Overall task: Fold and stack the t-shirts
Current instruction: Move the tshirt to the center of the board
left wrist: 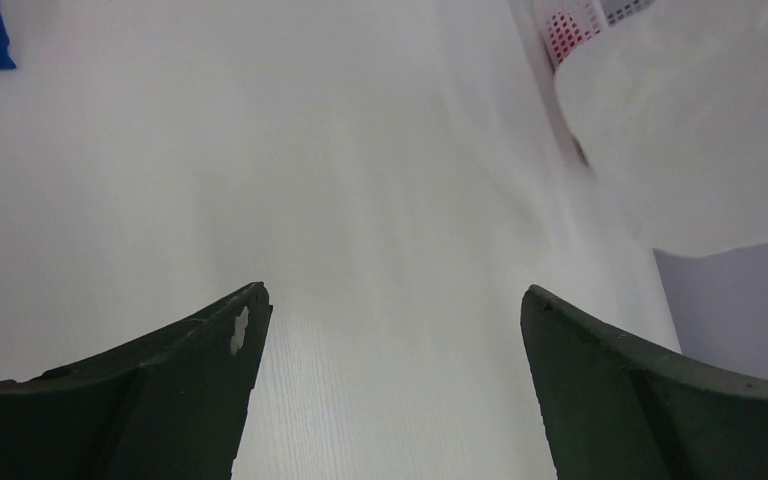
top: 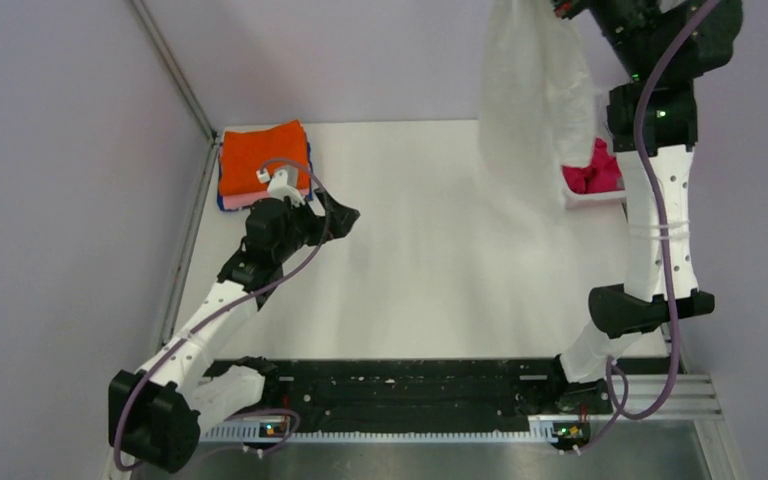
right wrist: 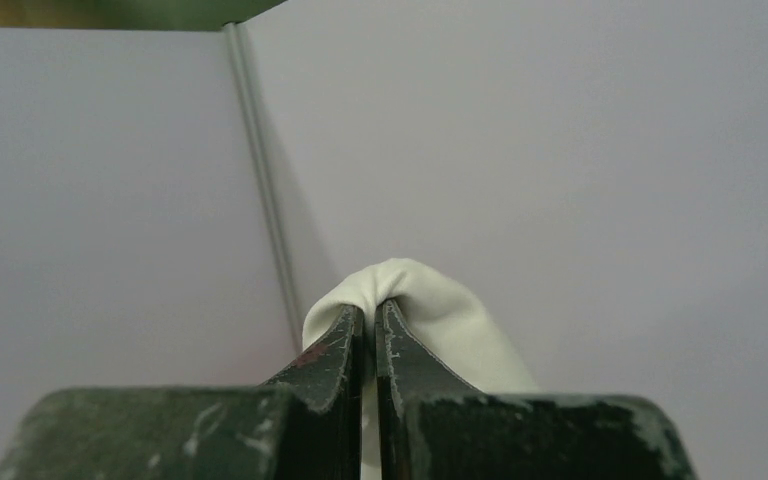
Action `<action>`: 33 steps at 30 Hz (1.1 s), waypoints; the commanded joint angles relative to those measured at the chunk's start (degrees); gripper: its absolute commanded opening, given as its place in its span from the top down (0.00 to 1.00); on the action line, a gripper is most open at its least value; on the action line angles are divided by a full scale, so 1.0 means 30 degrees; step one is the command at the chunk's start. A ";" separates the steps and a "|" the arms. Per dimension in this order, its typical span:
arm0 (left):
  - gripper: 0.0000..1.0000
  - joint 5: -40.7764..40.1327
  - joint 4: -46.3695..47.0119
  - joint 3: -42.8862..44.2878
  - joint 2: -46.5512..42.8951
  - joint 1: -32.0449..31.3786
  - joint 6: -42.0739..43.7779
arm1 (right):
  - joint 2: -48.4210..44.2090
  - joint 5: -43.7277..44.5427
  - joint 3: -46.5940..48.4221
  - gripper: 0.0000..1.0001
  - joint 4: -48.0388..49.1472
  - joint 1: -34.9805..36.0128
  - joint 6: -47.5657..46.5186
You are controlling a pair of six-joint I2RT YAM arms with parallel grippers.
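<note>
left arm (top: 210,310): low, elbow bent, reaching forward | left gripper (left wrist: 390,300): jaws wide apart | right arm (top: 660,220): raised high | right gripper (right wrist: 370,310): jaws pinched on white t-shirt (right wrist: 450,320)

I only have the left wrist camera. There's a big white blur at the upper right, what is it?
Observer: A white t-shirt hanging in the air. The right hand is shut on a fold of it, up high.
Operator: Is anything folded yet?
Observer: Yes, a folded orange t-shirt lies on top of others at the far left corner.
Operator: Any shirts left to do?
Observer: A magenta t-shirt sits bunched in the basket beside the right arm.
</note>
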 commanded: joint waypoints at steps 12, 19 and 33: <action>0.01 -0.3994 -0.3631 -0.1964 -0.6468 0.0020 -0.0823 | -0.3004 1.0584 -0.5958 1.00 -0.5730 0.5922 0.0146; 0.01 -0.4428 -0.3899 -0.1105 -0.3097 0.0004 -0.1610 | -0.3536 1.7092 -1.5257 1.00 -0.7955 0.4225 -0.0166; 0.01 -0.3377 -0.7474 -0.1097 0.0331 0.0002 -0.2505 | -0.2116 1.6570 -1.9135 0.01 -0.8223 0.1082 -0.0630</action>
